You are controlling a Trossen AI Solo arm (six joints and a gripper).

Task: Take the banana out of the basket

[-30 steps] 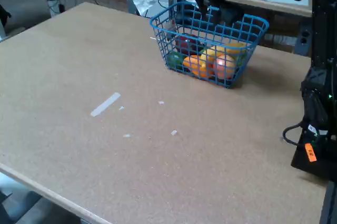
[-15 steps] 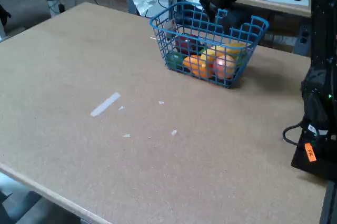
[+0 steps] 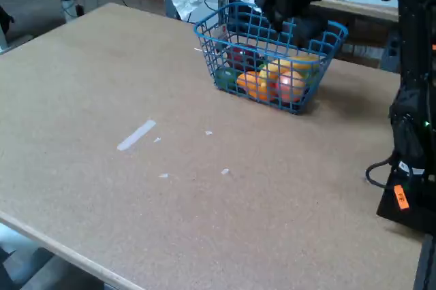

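Observation:
The blue wire basket [image 3: 219, 54] stands at the far side of the brown table in the fixed view. A strip of yellow behind the mesh on its right side looks like the banana [image 3: 304, 62], mostly hidden by the other fruit and the wires. My black gripper [image 3: 298, 23] hangs over the basket's far right part, reaching down to about rim height just above that yellow strip. Its fingers merge into one dark shape, so their spacing and any contact with the fruit are unclear.
Also in the basket are an orange fruit [image 3: 253, 84], a pinkish round fruit [image 3: 291, 84], a yellow fruit [image 3: 271, 71], something red [image 3: 238, 55] and something green [image 3: 226, 75]. A black stand with cables [image 3: 413, 120] rises at the right. A pale tape strip [image 3: 136, 135] lies mid-table.
The gripper has shifted to the right and a little lower, from above the basket's far middle to over its far right part. The basket and fruit have not moved.

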